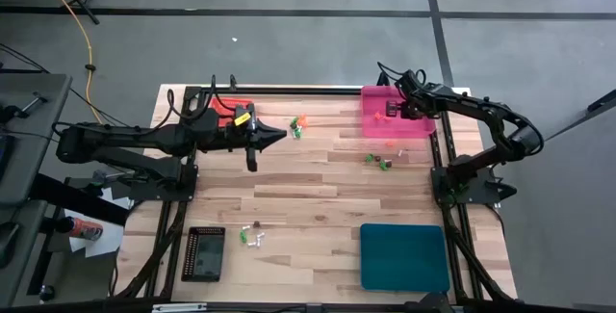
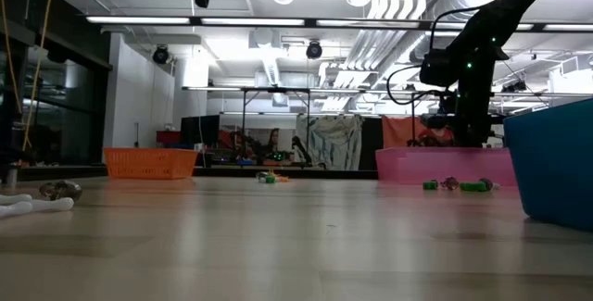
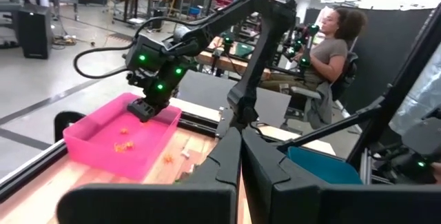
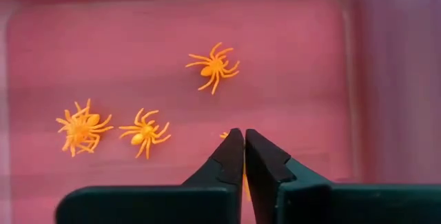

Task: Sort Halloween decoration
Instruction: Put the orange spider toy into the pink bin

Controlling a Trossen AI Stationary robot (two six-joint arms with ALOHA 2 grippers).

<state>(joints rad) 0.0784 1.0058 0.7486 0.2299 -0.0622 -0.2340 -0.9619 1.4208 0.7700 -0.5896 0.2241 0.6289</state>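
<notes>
Over the pink tray [image 1: 422, 128] at the upper right of the high view, your right gripper [image 4: 244, 136] hangs with its jaws nearly shut. An orange scrap shows just behind the tips, but you cannot tell whether it is gripped. Three orange spiders [image 4: 213, 64] lie on the tray floor in the right wrist view: one above centre, two side by side at the left.

At upper centre of the high view, your left gripper [image 1: 281, 136] sits above the bench [image 1: 318, 197] with its jaws shut and holding nothing you can see, next to the orange tray [image 1: 237, 108].

Loose trinkets stay on the bench: a green and orange cluster [image 1: 298, 126] just right of the left gripper, green pieces [image 1: 378, 162] below the pink tray, and white and dark ones [image 1: 252, 235] at lower left beside the black tray [image 1: 204, 253]. A teal tray [image 1: 404, 257] lies at lower right.

A seated person [image 3: 329, 52] shows beyond the bench in the left wrist view.
</notes>
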